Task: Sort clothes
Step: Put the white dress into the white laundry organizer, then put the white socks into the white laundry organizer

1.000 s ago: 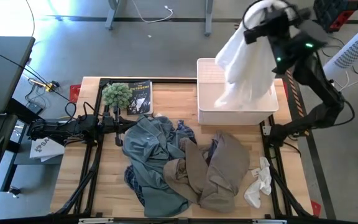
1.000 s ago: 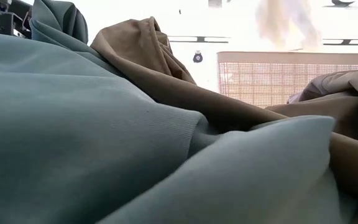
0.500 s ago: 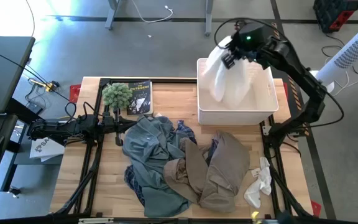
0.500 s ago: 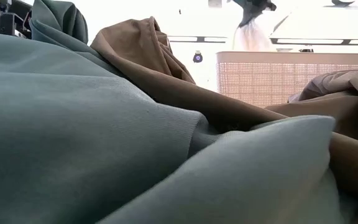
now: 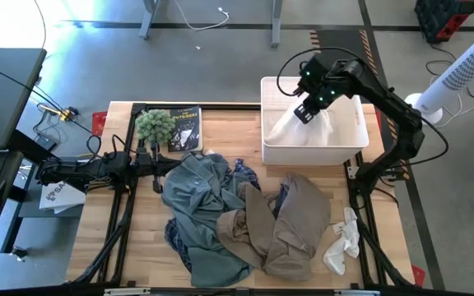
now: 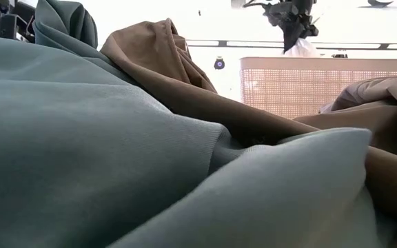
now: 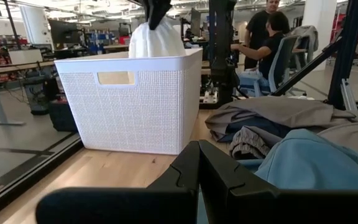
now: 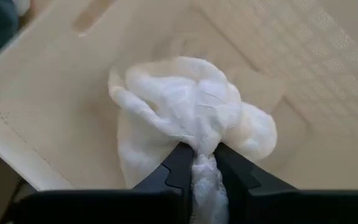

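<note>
The thin white garment (image 5: 309, 130) hangs bunched into the white basket (image 5: 271, 152) at the far right; it also shows in the right wrist view (image 8: 185, 118) and the left wrist view (image 7: 157, 40). My right gripper (image 5: 304, 111) is shut on it above the basket. The grey-blue garment (image 5: 200, 210), the tan-khaki garment (image 5: 290, 222) and a bit of the plaid shirt (image 5: 245, 174) lie piled on the table's middle. My left gripper (image 7: 197, 163) is shut and empty at the table's left, beside the pile. My right gripper pinches a gathered bunch of the white garment's top (image 8: 202, 147) between its two fingers, several layers together. The fingers point down from above. The garment hangs below them, slack, its lower part down inside the basket.
A green fuzzy plant (image 5: 154, 125) and a dark book (image 5: 183, 129) stand at the far left. A small white cloth (image 5: 342, 242) lies at the table's near right. One person sits and another stands in the room beyond the table (image 7: 266, 37).
My right gripper has come down and toward the table's left with the white garment, from high above the basket's far right corner to just over the basket. The garment, which hung long and spread, has sunk into the basket and bunched up.
</note>
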{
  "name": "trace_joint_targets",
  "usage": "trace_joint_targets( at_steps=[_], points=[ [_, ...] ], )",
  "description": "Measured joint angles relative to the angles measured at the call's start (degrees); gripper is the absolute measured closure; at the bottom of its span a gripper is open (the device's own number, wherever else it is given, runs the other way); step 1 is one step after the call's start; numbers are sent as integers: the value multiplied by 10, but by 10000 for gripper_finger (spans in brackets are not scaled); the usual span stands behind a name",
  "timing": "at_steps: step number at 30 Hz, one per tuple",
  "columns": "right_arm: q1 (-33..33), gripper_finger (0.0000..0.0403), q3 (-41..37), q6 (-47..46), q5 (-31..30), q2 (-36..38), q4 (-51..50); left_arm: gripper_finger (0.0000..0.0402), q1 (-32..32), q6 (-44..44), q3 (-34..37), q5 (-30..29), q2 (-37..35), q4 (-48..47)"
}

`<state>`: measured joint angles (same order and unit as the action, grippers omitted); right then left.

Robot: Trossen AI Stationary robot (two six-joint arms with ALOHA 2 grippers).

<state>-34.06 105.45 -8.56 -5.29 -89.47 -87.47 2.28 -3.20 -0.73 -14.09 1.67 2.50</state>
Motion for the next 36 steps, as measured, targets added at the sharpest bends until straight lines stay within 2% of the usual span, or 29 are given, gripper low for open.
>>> trace_joint_targets(
  at_steps=[5, 11, 15, 19, 22, 26, 31, 36],
  points=[
    [-7, 303, -35, -22, -34, -2, -23, 400, 0, 0, 0, 0, 0, 0],
    [-13, 232, -49, -34, -41, 1, -25, 400, 0, 0, 0, 0, 0, 0],
    [-9, 216, -34, -73, -36, 8, -24, 400, 0, 0, 0, 0, 0, 0],
    [32, 217, -4, -107, -41, 27, -25, 400, 0, 0, 0, 0, 0, 0],
    [100, 219, 9, -120, -41, 48, -24, 400, 0, 1, 0, 0, 0, 0],
    [255, 219, 10, -174, -59, 68, -23, 400, 0, 2, 0, 0, 0, 0],
    [444, 219, 10, -314, -84, 59, -19, 400, 0, 38, 0, 1, 0, 2],
    [579, 219, 10, -466, -83, 24, -21, 400, 0, 61, 0, 1, 0, 3]
  ],
)
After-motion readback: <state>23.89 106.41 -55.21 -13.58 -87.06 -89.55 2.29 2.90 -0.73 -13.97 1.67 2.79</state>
